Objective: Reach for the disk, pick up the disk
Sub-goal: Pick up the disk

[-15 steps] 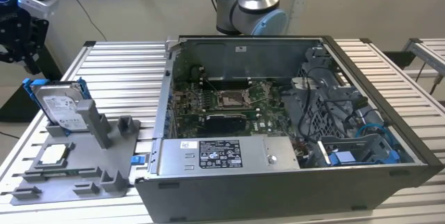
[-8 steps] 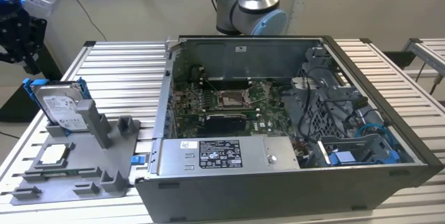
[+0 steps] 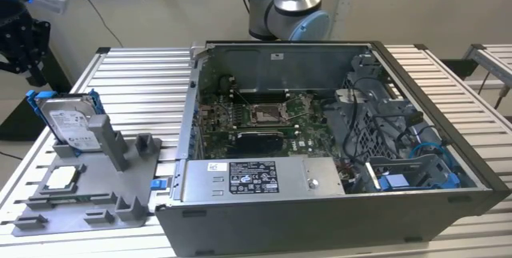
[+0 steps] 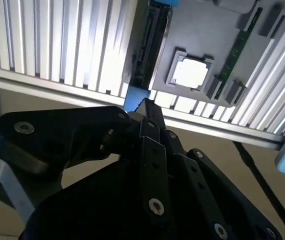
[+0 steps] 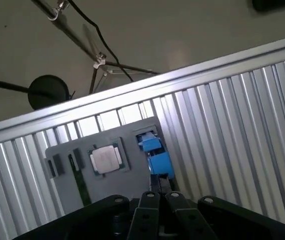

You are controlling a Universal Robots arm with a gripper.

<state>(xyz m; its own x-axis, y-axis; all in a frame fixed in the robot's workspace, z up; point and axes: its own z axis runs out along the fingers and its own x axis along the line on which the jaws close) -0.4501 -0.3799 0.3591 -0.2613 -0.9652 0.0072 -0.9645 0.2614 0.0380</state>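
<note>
The disk (image 3: pixel 71 121) is shiny metal, its frame (image 3: pixel 33 99) glossy blue plastic.

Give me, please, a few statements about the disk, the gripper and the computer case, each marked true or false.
1. The disk stands upright in the grey fixture. True.
2. The gripper holds the disk. False: it hangs above the disk, apart from it.
3. The computer case is closed. False: it lies open, with the motherboard showing.
4. The chip lies flat in the grey fixture. True.
</note>
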